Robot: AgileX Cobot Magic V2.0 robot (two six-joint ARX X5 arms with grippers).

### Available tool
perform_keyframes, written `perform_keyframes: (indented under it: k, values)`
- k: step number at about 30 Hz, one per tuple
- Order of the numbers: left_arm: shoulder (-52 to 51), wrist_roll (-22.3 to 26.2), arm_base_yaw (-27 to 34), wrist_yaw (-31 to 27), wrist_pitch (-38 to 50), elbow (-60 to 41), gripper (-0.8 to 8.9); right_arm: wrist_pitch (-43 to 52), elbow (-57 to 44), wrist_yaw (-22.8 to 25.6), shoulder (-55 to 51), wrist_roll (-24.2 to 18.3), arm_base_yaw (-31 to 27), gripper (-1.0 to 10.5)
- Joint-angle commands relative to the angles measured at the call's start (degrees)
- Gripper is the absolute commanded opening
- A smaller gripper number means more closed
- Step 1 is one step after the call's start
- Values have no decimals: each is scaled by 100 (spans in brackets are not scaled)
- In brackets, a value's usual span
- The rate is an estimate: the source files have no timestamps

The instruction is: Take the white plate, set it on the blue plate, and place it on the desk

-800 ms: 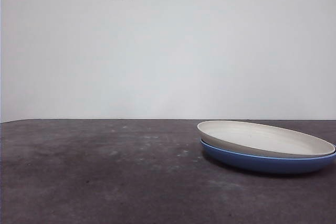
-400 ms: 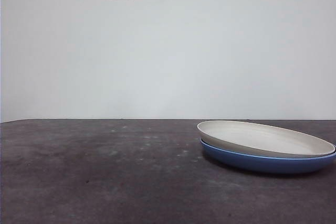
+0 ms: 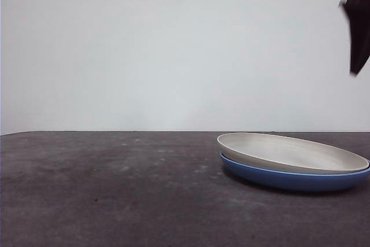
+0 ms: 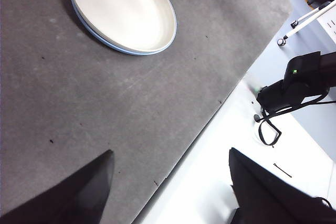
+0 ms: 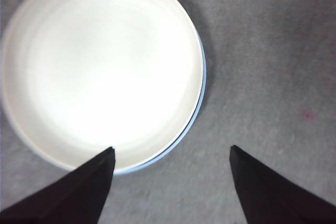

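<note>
With the white plate [image 5: 100, 72] nested in the blue plate [image 5: 201, 82] on the worktop [image 3: 115, 189], our right gripper [image 5: 170, 153] hangs above its edge, fingers spread and empty, far nearer than the left gripper [image 4: 170, 156], whose fingers are likewise spread.

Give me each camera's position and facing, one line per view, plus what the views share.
Front view: low at desk height, looking level at the wall; white plate stacked on blue plate; a dark gripper hangs at the upper right edge.
Left wrist view: high over the desk's edge, looking down; left gripper, open, far from the stack.
Right wrist view: straight above the stack, looking down; right gripper, open, holding nothing.
Shared: all three show the white plate on the blue plate on the desk.
</note>
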Motion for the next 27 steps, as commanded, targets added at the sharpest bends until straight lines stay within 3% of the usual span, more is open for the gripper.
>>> perform_keyframes:
  k: [1,12,17,21,27]
  values:
    - [22,85,-26,37,44,50,338,221,98,22,470,-151,-46,352]
    - [24,83,-26,37,46,50,338,815,98,-52,1663,-378,-420,351]
    - [24,83,-26,37,50,50,338,1099,98,-459,1980,-380,-463,350]
    - [24,83,-26,37,68,50,338,1309,98,-481,2144,-369,-463,265]
    - [24,63,-26,37,81,50,338,1397,98,-485,2358,-332,-468,260]
